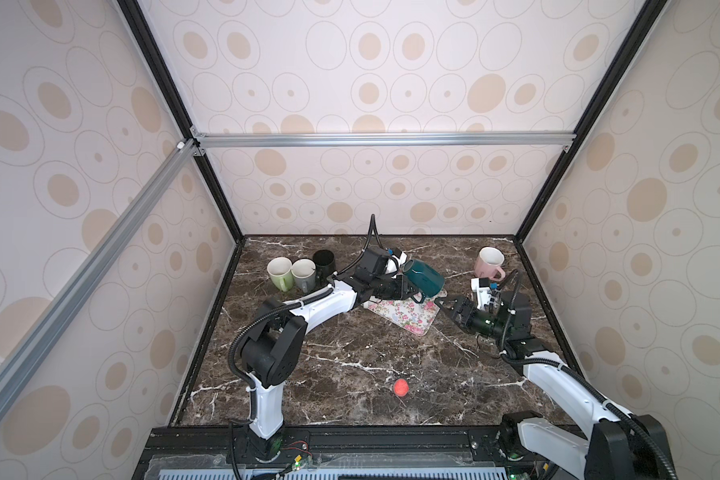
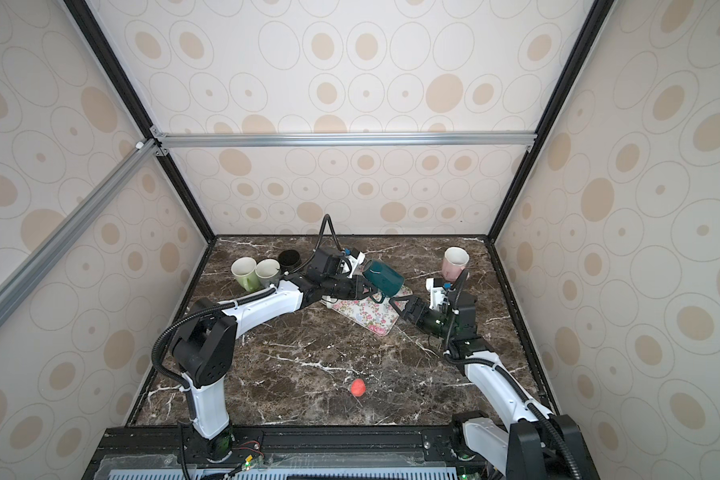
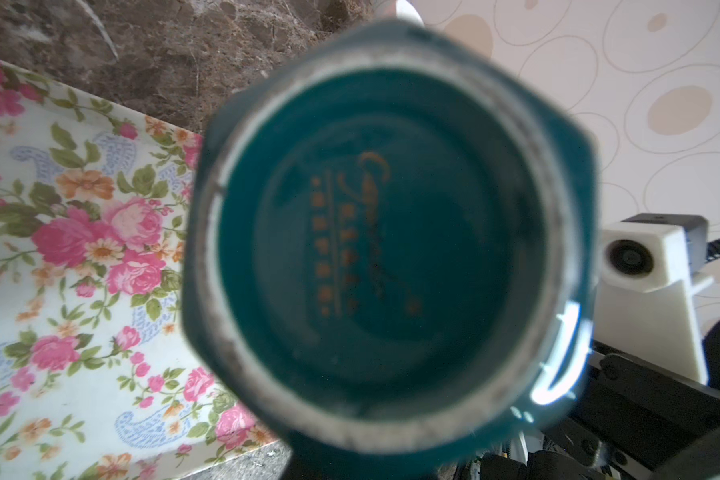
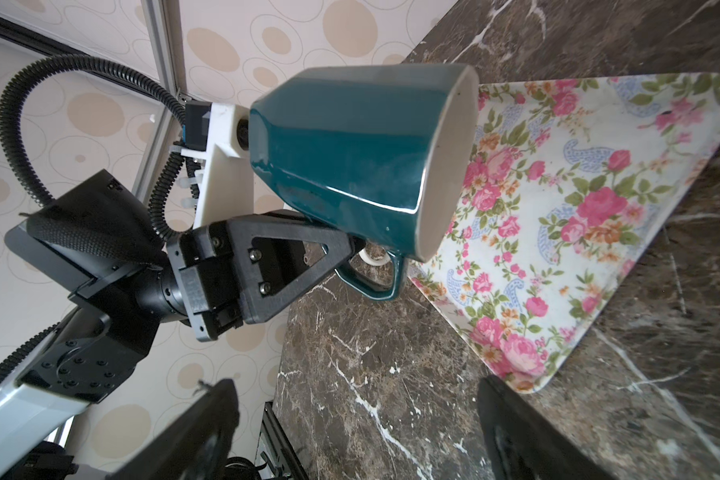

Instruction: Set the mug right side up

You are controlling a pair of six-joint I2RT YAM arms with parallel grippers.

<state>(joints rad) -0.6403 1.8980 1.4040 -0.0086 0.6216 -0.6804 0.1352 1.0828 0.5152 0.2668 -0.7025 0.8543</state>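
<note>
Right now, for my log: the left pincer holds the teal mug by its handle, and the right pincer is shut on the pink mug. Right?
No: the right pincer is open and empty, as the right wrist view shows; the pink mug stands free. The left pincer does hold the teal mug by its handle.

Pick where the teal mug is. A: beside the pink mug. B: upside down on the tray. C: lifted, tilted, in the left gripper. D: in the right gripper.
C: the left gripper is shut on the handle of the teal mug, tilted above the floral tray.
</note>
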